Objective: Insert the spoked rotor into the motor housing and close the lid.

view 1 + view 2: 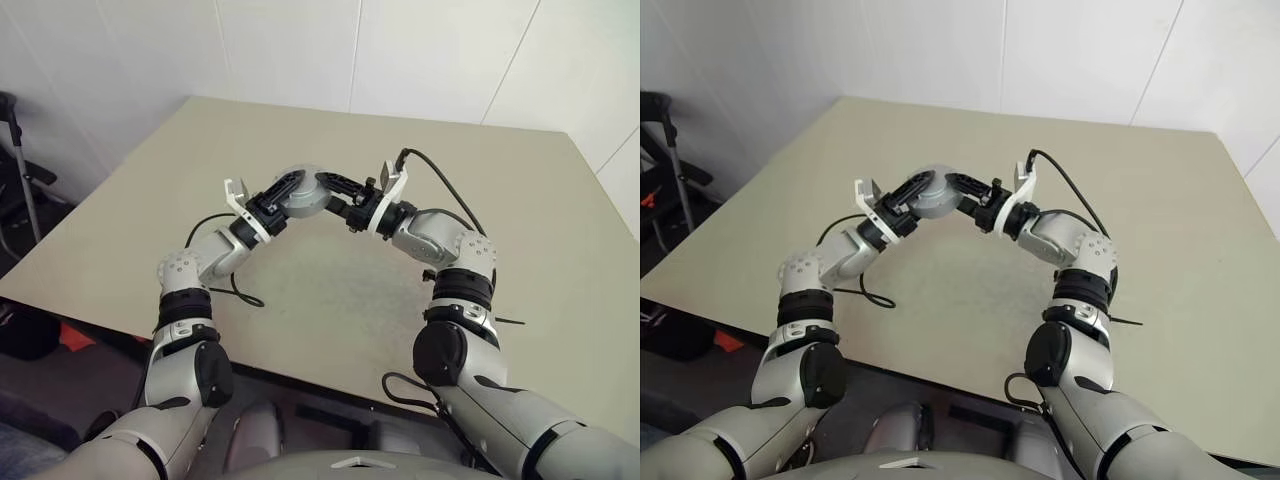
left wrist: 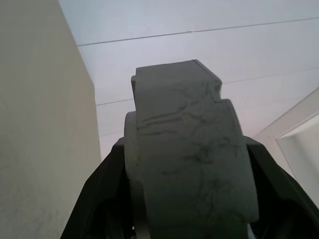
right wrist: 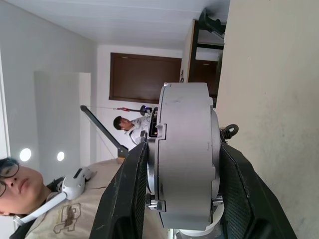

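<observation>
The motor housing (image 1: pixel 301 191) hung above the middle of the worktop (image 1: pixel 520 200), clasped from both sides by the left pincer (image 1: pixel 290 186) and right pincer (image 1: pixel 328 184). It looked closed up, so the task seemed nearly finished.

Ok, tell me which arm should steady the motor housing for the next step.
Right, most likely. The right end effector clamps the motor housing squarely across both flat faces, with a finger on each side. The left end effector grips it too, so it could shift to the lid.
</observation>
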Robot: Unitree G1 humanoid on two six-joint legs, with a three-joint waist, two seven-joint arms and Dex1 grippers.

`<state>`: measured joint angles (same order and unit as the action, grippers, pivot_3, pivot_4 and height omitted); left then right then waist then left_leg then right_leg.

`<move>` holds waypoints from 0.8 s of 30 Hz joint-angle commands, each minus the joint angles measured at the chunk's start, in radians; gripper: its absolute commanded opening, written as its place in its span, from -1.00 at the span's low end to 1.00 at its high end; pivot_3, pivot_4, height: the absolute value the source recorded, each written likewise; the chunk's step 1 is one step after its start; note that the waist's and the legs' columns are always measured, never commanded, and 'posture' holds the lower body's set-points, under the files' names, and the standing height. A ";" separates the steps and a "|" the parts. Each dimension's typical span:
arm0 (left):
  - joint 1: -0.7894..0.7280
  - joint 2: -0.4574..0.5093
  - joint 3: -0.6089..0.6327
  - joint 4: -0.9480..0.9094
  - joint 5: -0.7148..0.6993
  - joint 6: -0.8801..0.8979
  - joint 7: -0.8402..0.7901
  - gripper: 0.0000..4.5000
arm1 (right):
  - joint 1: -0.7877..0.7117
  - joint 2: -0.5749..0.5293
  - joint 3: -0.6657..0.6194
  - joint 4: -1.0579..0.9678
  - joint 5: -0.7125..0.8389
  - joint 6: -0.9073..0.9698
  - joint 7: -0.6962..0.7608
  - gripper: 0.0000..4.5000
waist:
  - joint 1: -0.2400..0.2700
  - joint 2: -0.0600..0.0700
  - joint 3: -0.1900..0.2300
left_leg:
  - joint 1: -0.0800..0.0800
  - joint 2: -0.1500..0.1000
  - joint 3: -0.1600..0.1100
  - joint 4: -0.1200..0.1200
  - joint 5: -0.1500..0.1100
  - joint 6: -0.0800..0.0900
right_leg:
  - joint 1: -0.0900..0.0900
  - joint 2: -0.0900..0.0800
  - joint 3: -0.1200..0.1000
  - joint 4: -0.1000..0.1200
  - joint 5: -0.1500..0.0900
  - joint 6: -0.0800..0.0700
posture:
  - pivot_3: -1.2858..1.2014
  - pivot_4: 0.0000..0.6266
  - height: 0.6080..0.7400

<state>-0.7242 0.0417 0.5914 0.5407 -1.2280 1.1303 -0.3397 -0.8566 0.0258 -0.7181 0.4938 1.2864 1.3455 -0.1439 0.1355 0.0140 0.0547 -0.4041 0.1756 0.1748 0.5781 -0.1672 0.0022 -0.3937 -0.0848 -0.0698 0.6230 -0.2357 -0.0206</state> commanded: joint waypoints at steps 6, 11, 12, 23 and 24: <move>-0.012 0.004 0.009 -0.032 -0.033 -0.009 -0.014 -0.01 | 0.008 -0.029 0.052 -0.025 0.015 -0.045 0.026 -0.11 | 0.000 0.000 0.000 | 0.000 -0.001 0.000 0.000 0.000 0.000 | 0.001 0.000 0.000 0.000 0.000 0.000 | 0.03 -1.00 1.00; -0.010 0.000 0.010 -0.031 -0.031 -0.019 -0.008 -0.01 | 0.019 -0.045 0.078 -0.035 0.028 -0.045 0.066 -0.11 | 0.001 0.000 0.000 | 0.000 -0.001 -0.001 0.001 0.000 0.000 | 0.001 -0.001 0.000 0.000 0.000 0.001 | 0.03 -1.00 1.00; -0.009 0.001 0.010 -0.029 -0.029 -0.021 -0.009 -0.01 | 0.020 -0.047 0.083 -0.038 0.030 -0.045 0.076 -0.11 | 0.001 0.000 0.000 | 0.000 -0.001 -0.001 0.001 0.000 0.000 | 0.001 -0.001 0.000 0.000 0.000 0.001 | 0.03 -1.00 1.00; 0.011 0.019 0.001 -0.049 0.030 -0.124 -0.003 -0.01 | 0.042 -0.064 0.177 -0.076 -0.118 -0.235 0.130 0.90 | 0.001 0.000 0.000 | 0.001 -0.002 -0.001 0.002 0.000 0.000 | 0.002 -0.002 0.000 0.000 0.001 0.002 | 0.03 -1.00 1.00; 0.016 0.026 0.006 -0.049 0.052 -0.166 0.003 -0.01 | 0.042 -0.067 0.180 -0.066 -0.133 -0.253 0.130 0.90 | 0.000 0.000 0.000 | 0.001 -0.002 -0.001 0.002 0.000 0.000 | 0.002 -0.002 0.000 0.000 0.001 0.002 | 0.03 -1.00 1.00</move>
<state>-0.6977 0.0467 0.5831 0.5390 -1.1841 1.0246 -0.3235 -0.8082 -0.0307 -0.5487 0.4534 1.1723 1.1297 -0.0298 0.1355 0.0138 0.0548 -0.4034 0.1738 0.1740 0.5799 -0.1672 0.0021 -0.3912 -0.0867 -0.0699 0.6228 -0.2347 -0.0189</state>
